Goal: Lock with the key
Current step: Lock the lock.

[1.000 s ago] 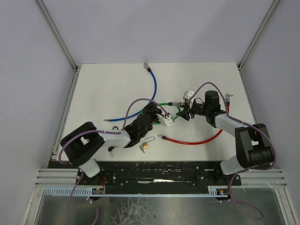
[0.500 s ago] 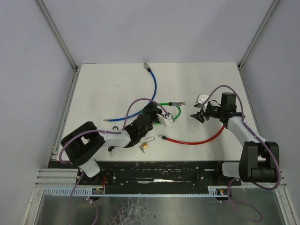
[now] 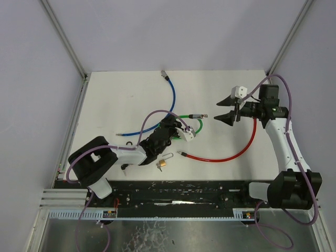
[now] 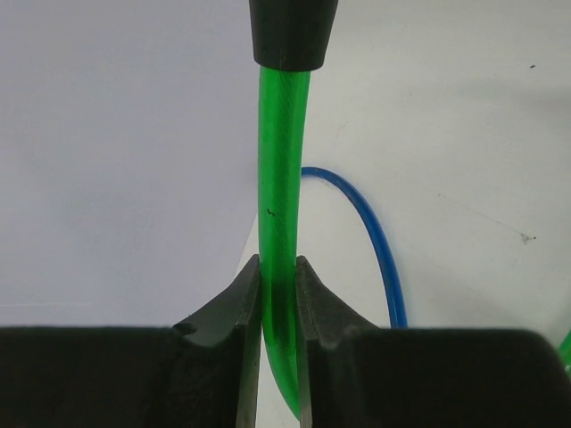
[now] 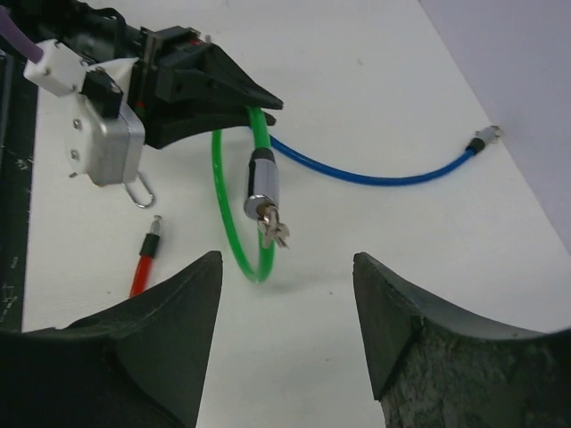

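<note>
Left wrist view: left gripper (image 4: 278, 263) clenched on the translucent green cable lock (image 4: 281, 178). The cable runs up into a black sleeve (image 4: 293, 31). The pinch shows most plainly here.

Right wrist view: right gripper (image 5: 285, 259) released, jaws standing wide apart. Ahead of it, the green loop ends in a silver lock cylinder (image 5: 262, 183) with a small metal key (image 5: 273, 229) at its tip.

Top view only: small brass padlock (image 3: 164, 164) lying near the left arm. A thin blue cable (image 3: 171, 100) and a red cable (image 3: 231, 154) lie on the white surface (image 3: 121, 100). Pale walls (image 3: 157, 31) enclose it.
</note>
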Motion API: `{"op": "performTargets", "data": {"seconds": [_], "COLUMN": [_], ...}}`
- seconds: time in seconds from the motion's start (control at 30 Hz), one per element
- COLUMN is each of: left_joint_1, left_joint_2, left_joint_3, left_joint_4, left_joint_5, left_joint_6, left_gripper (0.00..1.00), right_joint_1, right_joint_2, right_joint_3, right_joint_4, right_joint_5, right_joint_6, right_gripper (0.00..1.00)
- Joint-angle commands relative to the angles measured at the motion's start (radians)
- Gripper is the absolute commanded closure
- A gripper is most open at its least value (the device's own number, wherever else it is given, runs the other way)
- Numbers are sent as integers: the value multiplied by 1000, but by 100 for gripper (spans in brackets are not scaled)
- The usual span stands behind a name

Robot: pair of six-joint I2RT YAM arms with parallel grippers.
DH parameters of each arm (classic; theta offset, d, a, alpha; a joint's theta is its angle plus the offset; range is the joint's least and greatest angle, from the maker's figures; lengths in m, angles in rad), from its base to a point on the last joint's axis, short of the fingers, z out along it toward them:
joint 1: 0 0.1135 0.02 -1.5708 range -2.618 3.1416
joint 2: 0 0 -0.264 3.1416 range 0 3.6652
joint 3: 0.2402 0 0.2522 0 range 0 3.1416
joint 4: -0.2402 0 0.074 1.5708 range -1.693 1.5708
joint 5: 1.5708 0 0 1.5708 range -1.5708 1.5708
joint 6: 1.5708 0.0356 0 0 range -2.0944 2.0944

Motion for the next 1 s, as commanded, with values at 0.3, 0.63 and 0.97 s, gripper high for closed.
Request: {"op": "performTargets", "data": {"seconds": [0.3,0.63,0.97], "left_joint_1": [6,6,6], "left_joint_2": [34,30,30], "left_joint_3": [-11,-13,-12], "left_joint_4": [-99,-103,-103], "left_joint_5": [6,6,9], "left_joint_6": [-10,-11,-11], "left_gripper": [100,100,100], "right_joint_1": [149,180,193], "right_joint_2": [96,103,80], "right_joint_3": [49,47,7], "right_joint_4": [-42,-16,57], "right_joint_5": [127,146,156], "right_joint_6": [141,134,135], "right_gripper": [52,62,72]}}
